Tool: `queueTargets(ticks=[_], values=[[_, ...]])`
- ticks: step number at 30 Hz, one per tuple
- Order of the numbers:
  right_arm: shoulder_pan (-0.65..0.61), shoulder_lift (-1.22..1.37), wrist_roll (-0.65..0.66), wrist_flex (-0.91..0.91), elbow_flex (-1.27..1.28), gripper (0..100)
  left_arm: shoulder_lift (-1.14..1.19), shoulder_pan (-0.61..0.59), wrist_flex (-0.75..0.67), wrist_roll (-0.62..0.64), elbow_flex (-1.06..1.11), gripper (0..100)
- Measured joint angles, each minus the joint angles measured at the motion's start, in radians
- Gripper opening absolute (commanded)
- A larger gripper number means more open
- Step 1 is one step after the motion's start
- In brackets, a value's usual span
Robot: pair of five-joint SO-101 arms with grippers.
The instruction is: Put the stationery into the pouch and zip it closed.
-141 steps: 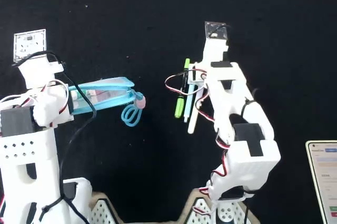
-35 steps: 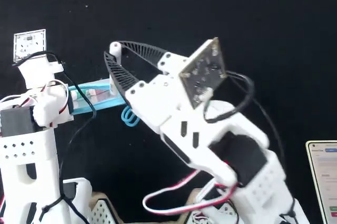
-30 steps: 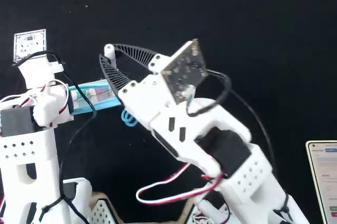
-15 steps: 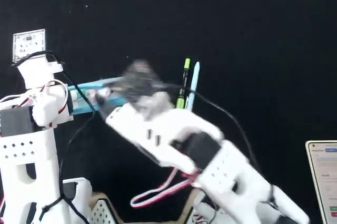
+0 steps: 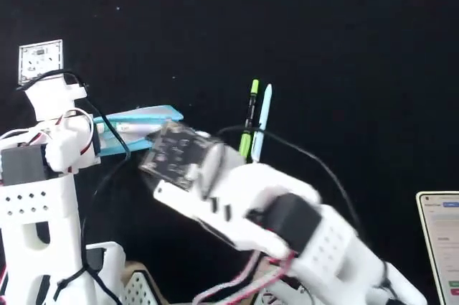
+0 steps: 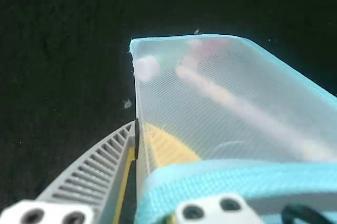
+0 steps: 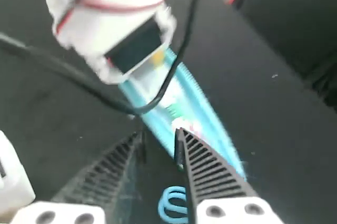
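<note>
One black cloth table (image 5: 358, 47) has lots of bare room at its far side. One see-through blue-edged pouch (image 5: 143, 117) sits pinched in the left gripper (image 6: 136, 134). The right gripper (image 7: 159, 138), its fingers a little apart, hangs at the pouch's end. One green pen (image 5: 249, 122) and one light blue pen (image 5: 262, 122) lie side by side on the table.

The black counter (image 5: 373, 68) carries a green pen (image 5: 250, 115) and a light blue pen (image 5: 262, 118) lying side by side near its middle, and a lit screen device (image 5: 439, 240) at the near right edge.
</note>
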Motion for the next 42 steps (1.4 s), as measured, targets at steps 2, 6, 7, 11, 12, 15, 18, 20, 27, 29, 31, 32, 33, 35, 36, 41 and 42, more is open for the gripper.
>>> queueTargets(ticks=[2,6,7,11,12,15,18,20,27,29,31,32,33,35,36,41,42], values=[[0.035,-0.038,0.002,0.064,-0.066,10.0,0.000,0.000,0.000,0.000,0.000,3],[0.164,-0.107,0.005,0.181,-0.187,10.0,0.000,0.000,0.000,0.000,0.000,3],[0.221,-0.123,0.005,0.203,-0.196,10.0,0.000,0.000,0.000,0.000,0.000,3],[0.443,-0.107,0.003,0.222,-0.157,10.0,0.000,0.000,0.000,0.000,0.000,3],[0.503,-0.098,-0.005,0.216,-0.124,10.0,0.000,0.000,0.000,0.000,0.000,3],[0.654,-0.003,-0.109,0.140,-0.015,10.0,0.000,0.000,0.000,0.000,0.000,3],[0.779,0.106,-0.245,0.028,0.069,10.0,0.000,0.000,0.000,0.000,0.000,3],[0.829,0.198,-0.324,-0.048,0.086,10.0,0.000,0.000,0.000,0.000,0.000,3],[0.844,0.620,-0.402,-0.287,0.043,10.0,0.000,0.000,0.000,0.000,0.000,3],[0.850,0.755,-0.405,-0.307,-0.028,10.0,0.000,0.000,0.000,0.000,0.000,3],[0.853,0.882,-0.405,-0.307,-0.109,10.0,0.000,0.000,0.000,0.000,0.000,3],[0.853,0.939,-0.405,-0.295,-0.149,10.0,0.000,0.000,0.000,0.000,0.000,3],[0.853,0.999,-0.405,-0.279,-0.195,10.0,0.000,0.000,0.000,0.000,0.000,3],[0.853,1.097,-0.405,-0.238,-0.284,10.0,0.000,0.000,0.000,0.000,0.000,3],[0.853,1.145,-0.405,-0.216,-0.331,10.0,0.000,0.000,0.000,0.000,0.000,3],[0.855,1.318,-0.405,-0.132,-0.526,10.0,0.000,0.000,0.000,0.000,0.000,3],[0.855,1.339,-0.405,-0.117,-0.555,10.0,0.000,0.000,0.000,0.000,0.000,3]])
